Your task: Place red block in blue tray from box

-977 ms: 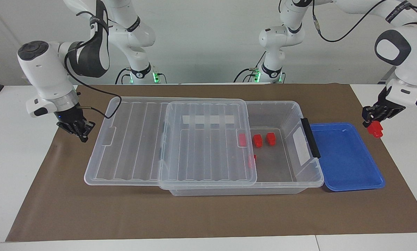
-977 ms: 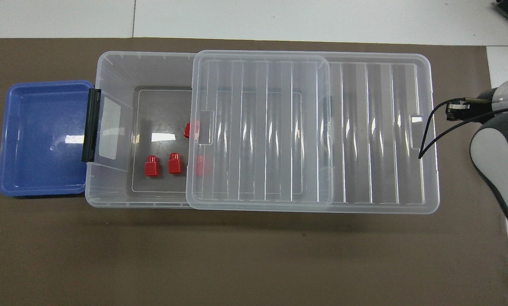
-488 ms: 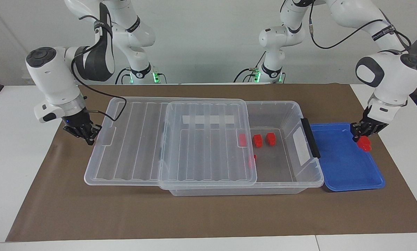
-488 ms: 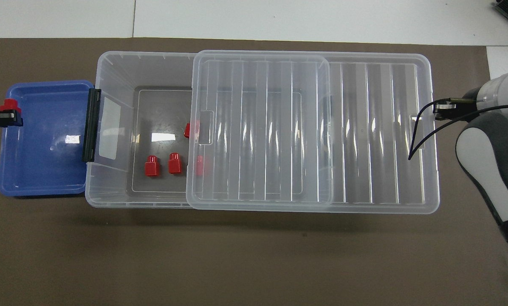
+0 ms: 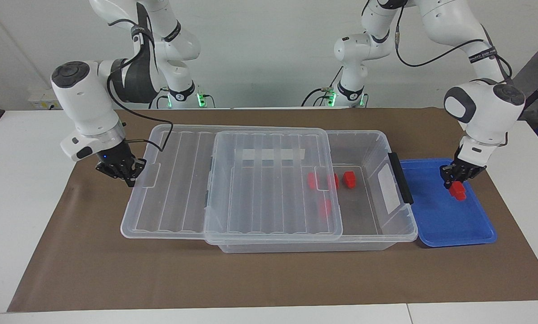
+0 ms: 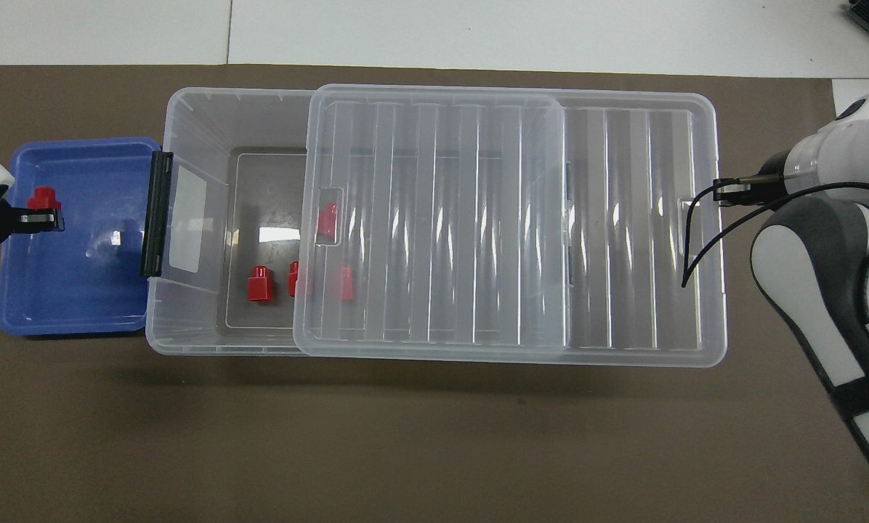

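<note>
My left gripper (image 5: 452, 182) is shut on a red block (image 5: 457, 191) and holds it above the blue tray (image 5: 449, 225). In the overhead view the gripper (image 6: 42, 218) and block (image 6: 42, 197) are over the tray (image 6: 71, 290). The clear box (image 5: 368, 139) lies mid-table, its ribbed lid (image 5: 269, 180) slid toward the right arm's end, covering most of it. My right gripper (image 5: 125, 173) is shut and touches the lid's end (image 6: 696, 218). One red block (image 5: 349, 179) lies uncovered in the box; others show through the lid (image 5: 313, 180).
A brown mat (image 5: 269, 279) covers the table under everything. The box's black latch (image 5: 401, 177) faces the tray. The lid overhangs the box at the right arm's end. The right arm's cable (image 6: 696, 247) hangs over the lid.
My left gripper carried the red block from outside the tray's end to over the tray and lowered it. My right gripper pushed the lid toward the left arm's end, covering more of the box.
</note>
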Action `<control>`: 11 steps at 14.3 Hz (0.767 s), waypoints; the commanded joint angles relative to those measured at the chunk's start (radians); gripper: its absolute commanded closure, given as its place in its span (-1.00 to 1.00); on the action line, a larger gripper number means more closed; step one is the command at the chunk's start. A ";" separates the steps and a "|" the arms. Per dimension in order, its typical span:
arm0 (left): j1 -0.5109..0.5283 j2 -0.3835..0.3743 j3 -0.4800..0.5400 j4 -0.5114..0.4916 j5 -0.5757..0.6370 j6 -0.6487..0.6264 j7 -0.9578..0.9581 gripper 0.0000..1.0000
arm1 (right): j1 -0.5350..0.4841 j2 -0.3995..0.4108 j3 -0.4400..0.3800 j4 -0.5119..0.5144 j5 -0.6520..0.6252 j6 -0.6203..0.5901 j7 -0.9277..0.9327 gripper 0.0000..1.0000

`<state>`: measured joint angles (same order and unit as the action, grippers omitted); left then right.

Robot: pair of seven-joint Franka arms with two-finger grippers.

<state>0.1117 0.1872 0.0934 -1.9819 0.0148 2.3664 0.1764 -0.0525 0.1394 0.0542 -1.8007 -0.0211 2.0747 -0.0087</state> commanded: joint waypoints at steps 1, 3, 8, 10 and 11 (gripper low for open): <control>0.011 0.023 -0.007 -0.020 0.001 0.068 0.017 0.92 | 0.045 0.003 0.010 0.009 0.012 -0.021 -0.027 1.00; 0.011 0.047 -0.007 -0.020 0.001 0.102 0.018 0.92 | 0.078 0.002 0.012 0.009 0.012 -0.030 -0.027 1.00; 0.005 0.120 -0.007 -0.020 0.001 0.183 0.015 0.92 | 0.149 -0.003 0.012 0.009 0.012 -0.044 -0.027 1.00; -0.003 0.133 -0.009 -0.020 0.001 0.194 0.005 0.91 | 0.172 -0.004 0.012 0.009 0.012 -0.048 -0.027 1.00; -0.004 0.133 -0.009 -0.021 0.001 0.195 0.003 0.91 | 0.186 -0.006 0.012 0.009 0.012 -0.053 -0.025 1.00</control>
<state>0.1111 0.3216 0.0848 -1.9902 0.0148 2.5314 0.1772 0.1176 0.1392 0.0611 -1.7995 -0.0209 2.0458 -0.0138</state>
